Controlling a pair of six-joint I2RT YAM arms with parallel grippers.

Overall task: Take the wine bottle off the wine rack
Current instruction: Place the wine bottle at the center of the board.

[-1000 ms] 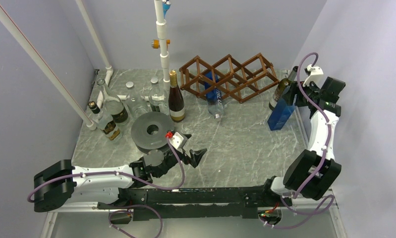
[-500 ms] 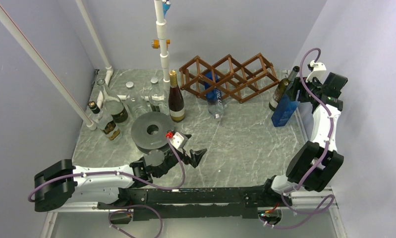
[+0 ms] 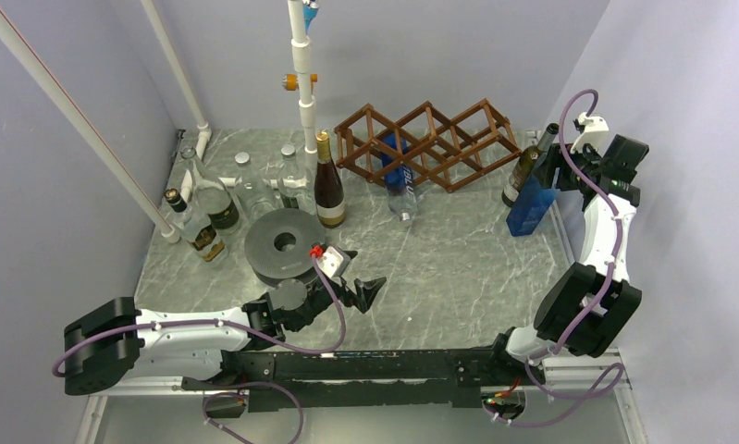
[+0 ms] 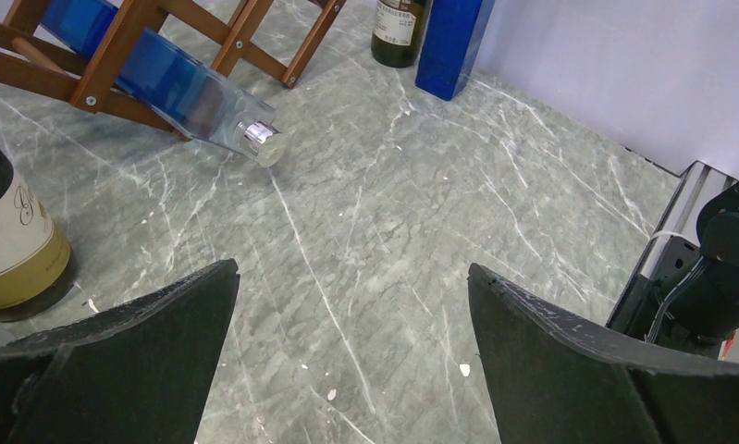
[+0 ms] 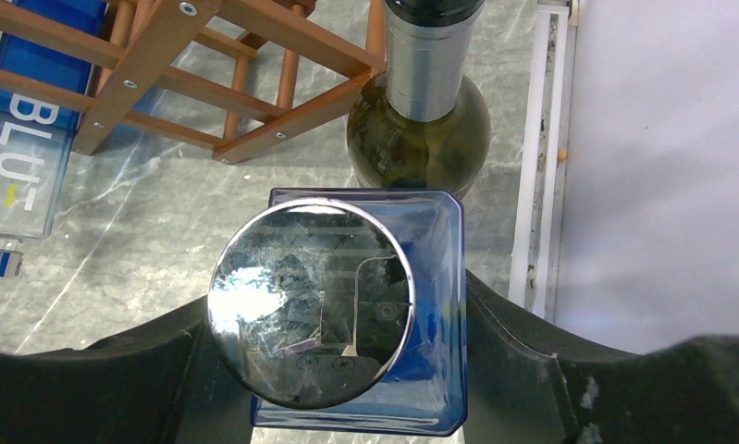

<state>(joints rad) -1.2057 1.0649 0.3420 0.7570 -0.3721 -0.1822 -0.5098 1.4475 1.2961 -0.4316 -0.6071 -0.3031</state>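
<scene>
Nearest me, my left gripper point(image 3: 365, 292) hung wide open over the bare grey table point(image 3: 458, 268), holding nothing. Way out around 2 o'clock, my right gripper point(image 5: 354, 319) was clamped on the square blue bottle point(image 3: 530, 203), one finger on each side below its shiny cap point(image 5: 310, 305). That bottle was out of the wine rack point(image 5: 291, 35), just off the rack's 4 o'clock corner, with a green bottle point(image 5: 419, 139) right at its 12 o'clock. Honestly couldn't tell if its base touched the table. A second blue bottle point(image 5: 23, 157) lay in a lower cell of the rack, cap pointing toward 6 o'clock.
</scene>
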